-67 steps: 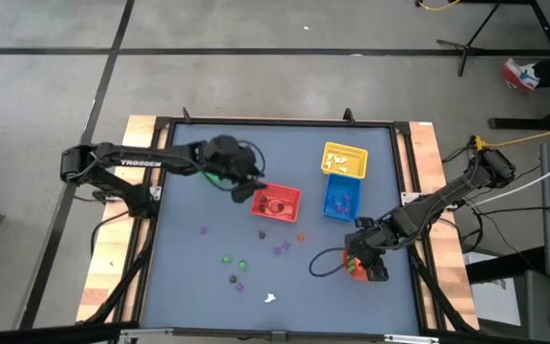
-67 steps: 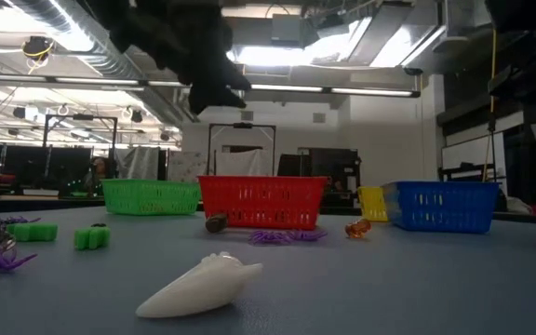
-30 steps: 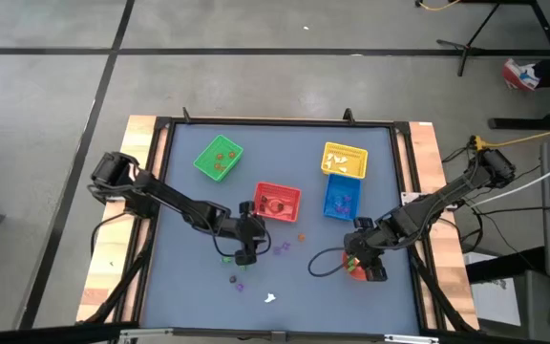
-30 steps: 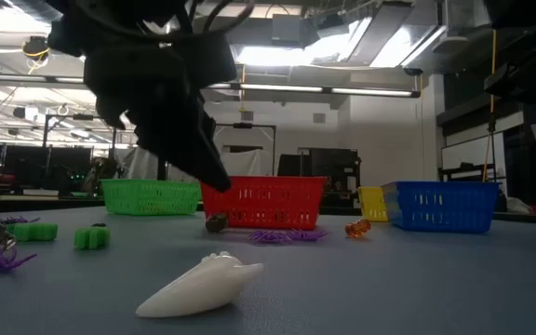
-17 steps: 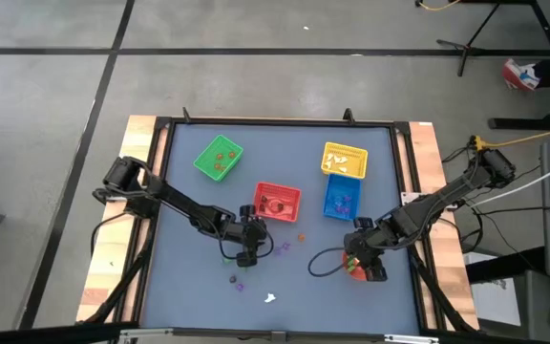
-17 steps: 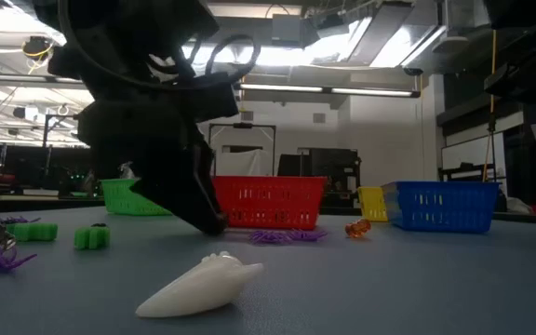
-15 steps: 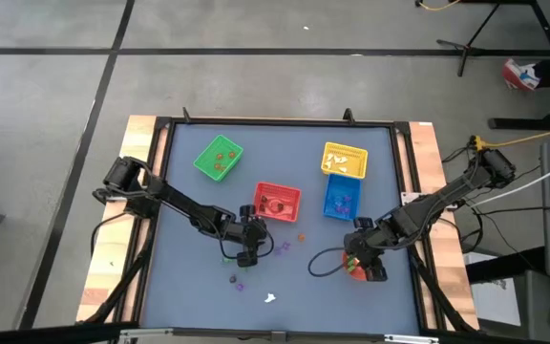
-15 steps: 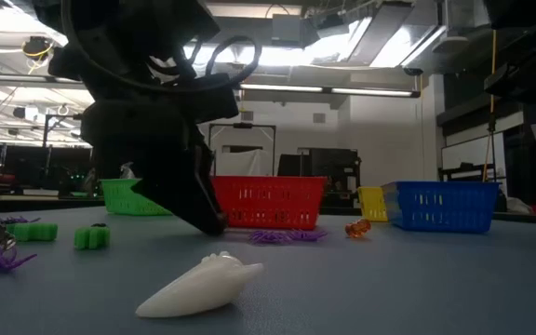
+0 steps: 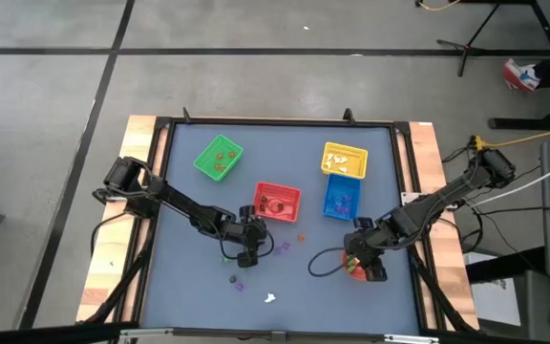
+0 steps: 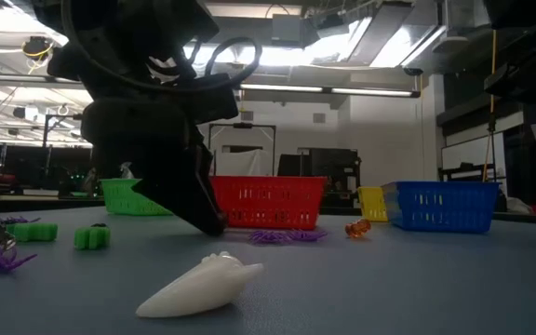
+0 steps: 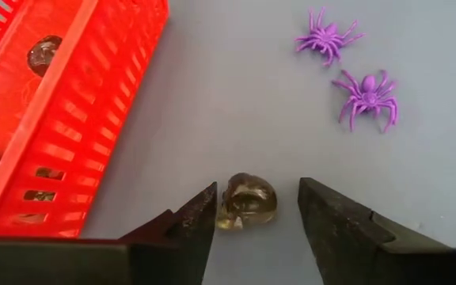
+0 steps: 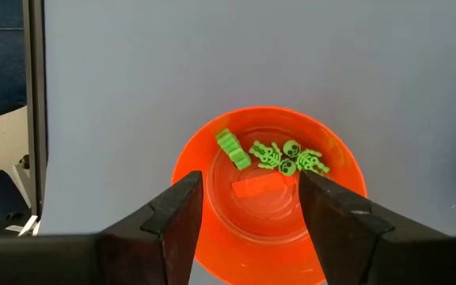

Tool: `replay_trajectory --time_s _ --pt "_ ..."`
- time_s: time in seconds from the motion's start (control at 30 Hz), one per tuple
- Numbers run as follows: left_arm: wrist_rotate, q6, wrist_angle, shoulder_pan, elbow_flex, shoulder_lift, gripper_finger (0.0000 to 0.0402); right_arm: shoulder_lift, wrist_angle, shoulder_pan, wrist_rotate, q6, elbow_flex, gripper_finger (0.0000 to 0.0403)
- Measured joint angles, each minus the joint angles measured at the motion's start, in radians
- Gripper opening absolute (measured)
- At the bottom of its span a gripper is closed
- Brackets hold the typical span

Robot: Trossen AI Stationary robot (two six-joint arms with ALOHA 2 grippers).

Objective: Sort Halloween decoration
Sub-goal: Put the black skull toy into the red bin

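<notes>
Halloween trinkets lie loose on the blue-grey surface (image 9: 189,220): four purple plastic spiders (image 11: 328,37) (image 11: 366,89), two dark translucent skull beads (image 11: 247,200), one small amber piece (image 10: 358,228), one white cone-shaped piece (image 10: 200,284), and two green blocky bits (image 10: 92,238) (image 10: 32,231) at the low view's near side. More lie sorted in four square slatted plastic baskets, one each of green (image 9: 219,158), red (image 9: 277,202), yellow (image 9: 344,160) and blue (image 9: 341,200); the small things inside the baskets are too tiny to count.

One round orange-red plastic bowl (image 12: 204,162) sits under the right claw (image 12: 248,210), holding one green block and what look like two little green skeletons. The right claw hangs over the bowl, spread wide, grasping nothing.

Left claw (image 11: 252,210) is low over the surface with its fingers apart and a skull bead between them; one finger (image 11: 200,218) touches or nearly touches the bead, the other stands a little off it. The grip is not clenched. The red basket's wall is just beside this claw, close to one finger; two purple spiders lie ahead of the claw, well apart from the bead, with bare surface between. The black frame rail (image 9: 157,182) bounds the surface, well away from the left claw.
</notes>
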Motion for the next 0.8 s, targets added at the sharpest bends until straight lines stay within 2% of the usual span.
replay_trajectory --time_s 0.3,0.8 --pt "0.005 0.000 0.000 0.000 0.000 0.001 0.0125 0.000 0.000 0.000 0.000 0.000 0.000 0.0209" --pt "-0.002 0.000 -0.002 0.000 -0.001 0.001 0.0087 0.000 0.000 0.000 0.000 0.000 0.000 0.0209"
